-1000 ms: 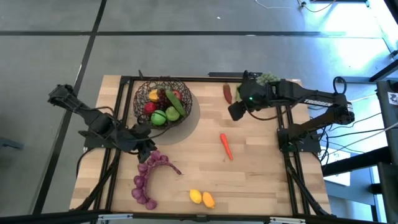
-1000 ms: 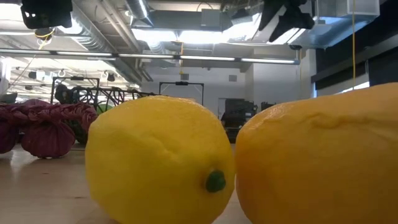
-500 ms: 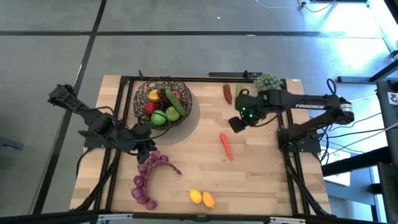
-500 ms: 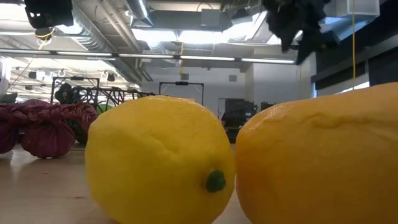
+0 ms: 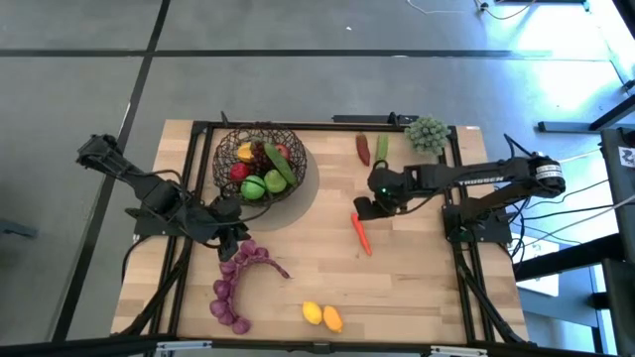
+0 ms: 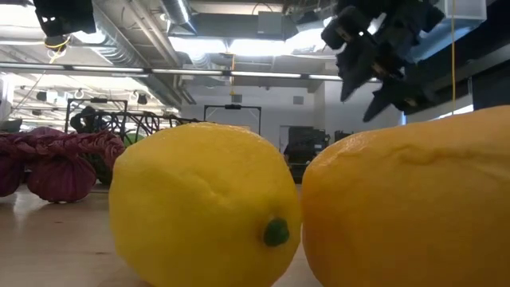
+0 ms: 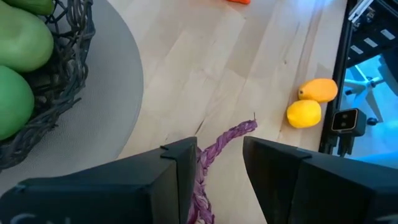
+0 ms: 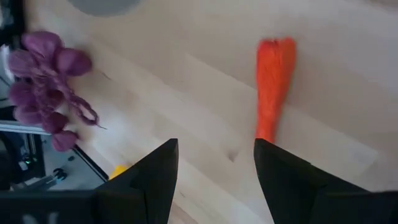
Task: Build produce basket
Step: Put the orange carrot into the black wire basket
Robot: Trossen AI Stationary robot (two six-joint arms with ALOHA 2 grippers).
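High view: the basket [image 5: 260, 162] sits on a grey round mat [image 5: 298, 198] near the far-left part of the wooden surface [image 5: 417, 278], holding green apples [image 5: 262, 184], a red fruit and a green cucumber-like piece. The right gripper [image 5: 363, 208] hangs over the middle of the surface, just beside the thick end of the orange carrot [image 5: 361, 233], which lies loose with bare wood on every side of it. In the right wrist view its two dark fingers [image 8: 155, 180] are spread apart with nothing between them, the carrot [image 8: 272, 84] ahead and slightly off the gap.

Near the far edge lie a dark red pepper [image 5: 363, 149] and a green one [image 5: 382, 150] side by side, with a pale-green bushy clump [image 5: 428, 133] close to the far-right corner. The purple onions [image 5: 238, 283] trail along the left side toward the near edge. A lemon [image 5: 313, 313] and a mango [image 5: 332, 318] lie touching close to the near edge; in the low view they fill the foreground.

The left gripper [image 5: 230, 234] hangs between the mat's rim and the top of the onions; the left wrist view shows its fingers [image 7: 180, 168] spread, a purple strand [image 7: 227, 140] running into the gap. The widest open wood is the near-right quarter.
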